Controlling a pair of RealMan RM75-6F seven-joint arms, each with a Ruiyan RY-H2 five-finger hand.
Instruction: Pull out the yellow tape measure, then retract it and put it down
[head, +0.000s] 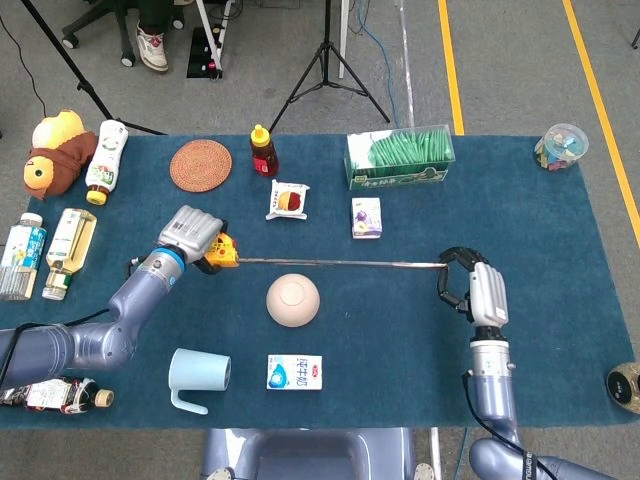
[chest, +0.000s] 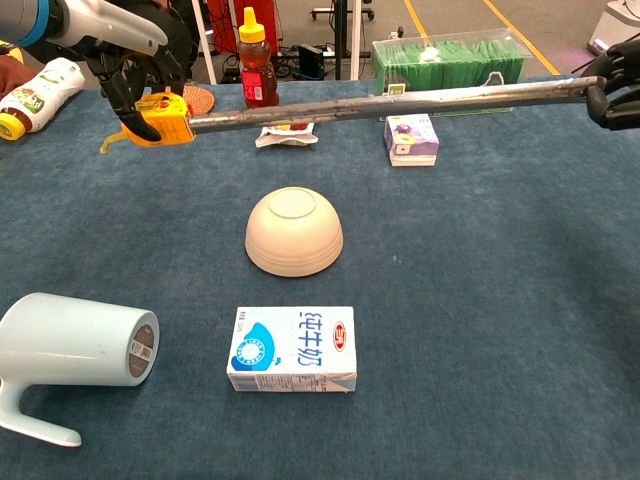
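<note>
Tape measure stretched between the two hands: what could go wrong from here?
1. The right hand pinches only the blade's tip; if it slips, the blade may whip back toward the left hand.
2. The blade spans above the upturned bowl; sagging or lowering could knock it.
3. The yellow tape measure case could twist in the grip.
</note>
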